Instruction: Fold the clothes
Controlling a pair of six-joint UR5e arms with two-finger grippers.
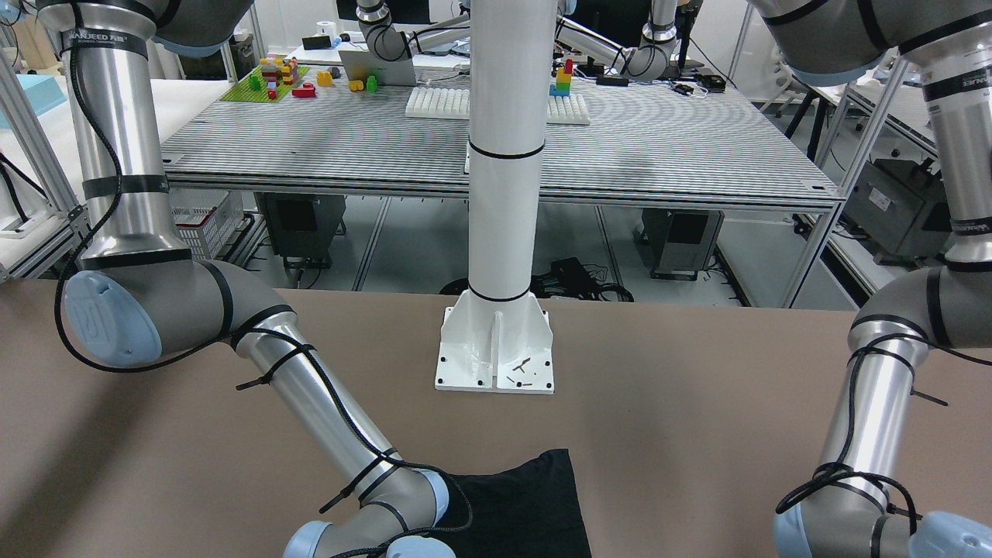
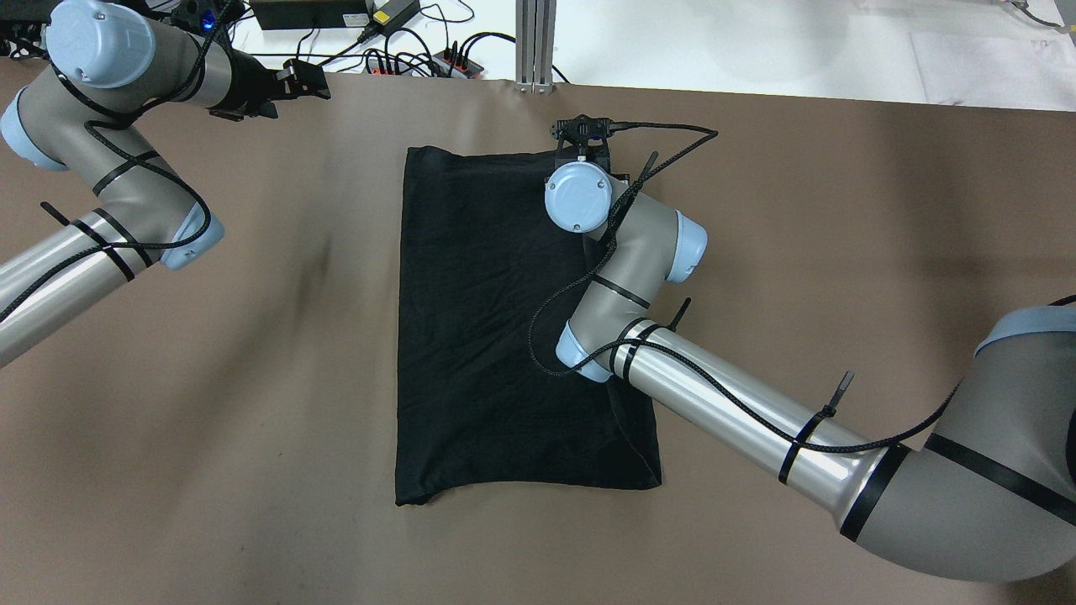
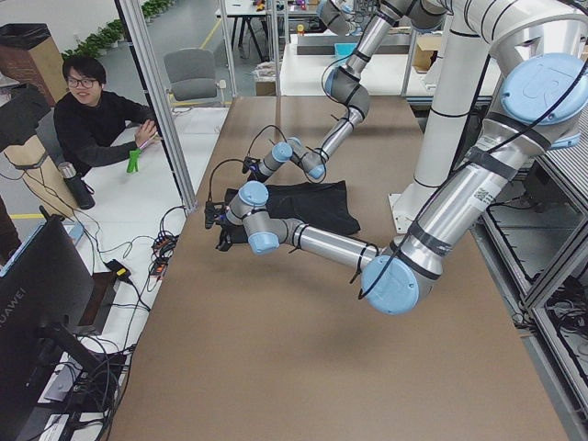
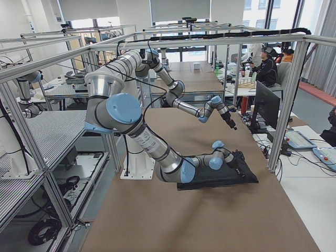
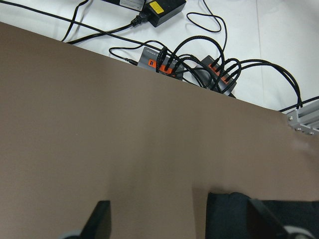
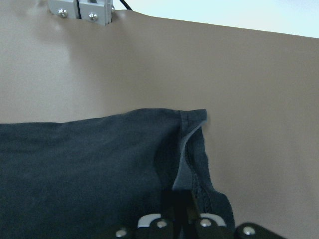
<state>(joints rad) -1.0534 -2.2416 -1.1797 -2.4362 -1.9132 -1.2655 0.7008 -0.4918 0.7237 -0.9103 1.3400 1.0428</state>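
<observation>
The black T-shirt (image 2: 496,319) lies folded into a long rectangle in the middle of the brown table (image 2: 841,210). Its print is hidden; only plain black fabric shows. My right gripper (image 6: 180,215) sits low over the shirt's far right corner and is closing on the hem there, with the fabric (image 6: 192,149) lifted slightly into the fingers. In the overhead view the right wrist (image 2: 580,193) covers that corner. My left gripper (image 5: 184,224) is open and empty, hovering above bare table near the far edge (image 2: 307,80), left of the shirt's far left corner (image 5: 234,214).
Power strips and black cables (image 5: 189,64) lie just beyond the table's far edge. An aluminium post (image 2: 536,42) stands behind the shirt. The white pedestal base (image 1: 496,349) is on the robot's side. A seated person (image 3: 92,119) is beyond the far edge.
</observation>
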